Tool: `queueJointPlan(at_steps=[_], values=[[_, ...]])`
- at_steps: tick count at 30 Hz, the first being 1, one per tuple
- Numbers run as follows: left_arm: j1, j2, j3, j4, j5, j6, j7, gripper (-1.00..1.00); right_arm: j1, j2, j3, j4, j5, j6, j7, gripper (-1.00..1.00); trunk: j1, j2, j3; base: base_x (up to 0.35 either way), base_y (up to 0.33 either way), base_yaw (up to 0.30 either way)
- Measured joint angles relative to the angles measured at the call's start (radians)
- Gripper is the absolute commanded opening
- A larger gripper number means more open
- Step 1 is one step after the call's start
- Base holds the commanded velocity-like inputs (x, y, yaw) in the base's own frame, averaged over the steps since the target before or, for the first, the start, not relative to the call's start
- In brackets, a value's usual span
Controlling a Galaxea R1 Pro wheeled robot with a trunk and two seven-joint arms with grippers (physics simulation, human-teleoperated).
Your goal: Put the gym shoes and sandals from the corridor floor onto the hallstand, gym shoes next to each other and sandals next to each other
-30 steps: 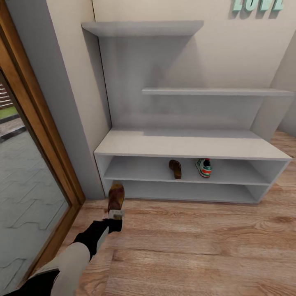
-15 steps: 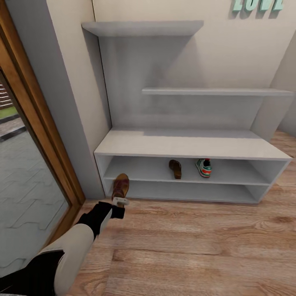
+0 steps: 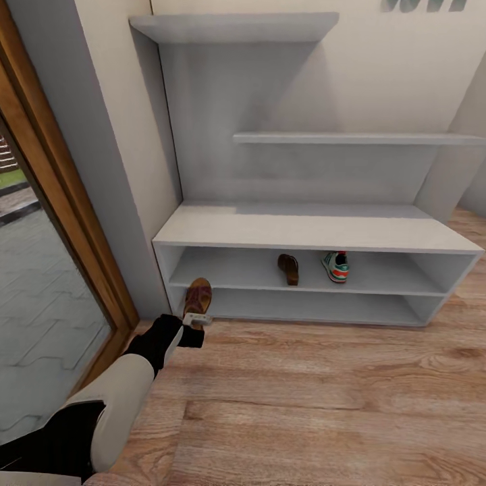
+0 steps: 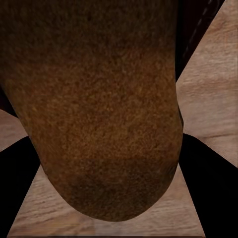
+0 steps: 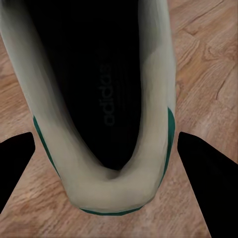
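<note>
Head view: my left gripper (image 3: 196, 317) pinches a brown leather sandal (image 3: 197, 297) at the pale grey hallstand's (image 3: 310, 233) lower slot (left end).
Upper slot: second brown sandal (image 3: 289, 268), white green-striped gym shoe (image 3: 335, 265).
Right wrist view: fingers (image 5: 206, 178) clamp a white gym shoe (image 5: 99, 99) above wood-plank floor (image 5: 208, 69).

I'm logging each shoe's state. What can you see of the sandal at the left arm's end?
The sandal is brown, leather-looking, with a suede-like footbed. It sits at the tip of the left end effector, toe pointing into the rack, at the lower slot's left end, above the floor. The grip itself is visible.
</note>
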Motion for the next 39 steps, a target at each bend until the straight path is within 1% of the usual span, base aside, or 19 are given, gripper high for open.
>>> queueJointPlan(at_steps=[8, 17, 18, 19, 20, 24, 29, 39], values=[[0.005, 0.003, -0.001, 0.000, 0.000, 0.008, -0.002, -1.00, 0.000, 0.000, 0.000, 0.000, 0.000, -0.001, 0.000, -1.00, 0.029, -0.052, -0.038, 0.000, 0.000, 0.000], [0.003, 0.007, -0.002, -0.001, 0.000, 0.009, -0.002, -1.00, 0.000, 0.001, 0.001, 0.001, 0.000, -0.001, 0.000, -1.00, 0.033, -0.054, -0.087, 0.000, 0.000, 0.000], [-0.028, 0.004, -0.002, -0.007, 0.003, 0.015, -0.002, -1.00, 0.000, 0.003, 0.002, 0.003, 0.001, -0.001, 0.000, -1.00, 0.033, -0.055, -0.092, 0.000, 0.000, 0.000], [-0.035, 0.004, -0.002, -0.007, 0.001, 0.018, -0.002, -1.00, 0.000, 0.003, 0.002, 0.003, 0.002, -0.001, 0.000, -1.00, 0.034, -0.055, -0.096, 0.000, 0.000, 0.000], [-0.051, 0.003, -0.002, -0.009, 0.003, 0.032, -0.002, -1.00, 0.000, 0.003, 0.003, 0.004, 0.003, -0.002, 0.000, -1.00, 0.034, -0.055, -0.096, 0.000, 0.000, 0.000], [-0.068, 0.004, -0.002, -0.011, -0.001, 0.074, -0.002, -1.00, 0.000, 0.003, 0.003, 0.005, 0.011, -0.002, 0.000, -1.00, 0.034, -0.055, -0.097, 0.000, 0.000, 0.000], [-0.057, 0.011, -0.007, -0.010, 0.000, 0.067, -0.002, -1.00, 0.000, 0.003, 0.003, 0.006, 0.014, -0.002, 0.000, -1.00, 0.033, -0.055, -0.097, 0.033, -0.012, 0.000], [-0.054, 0.013, -0.004, -0.008, 0.001, 0.061, -0.003, -1.00, 0.000, 0.003, 0.003, 0.006, 0.014, -0.002, 0.000, -1.00, 0.033, -0.055, -0.097, 0.199, -0.175, 0.000]])
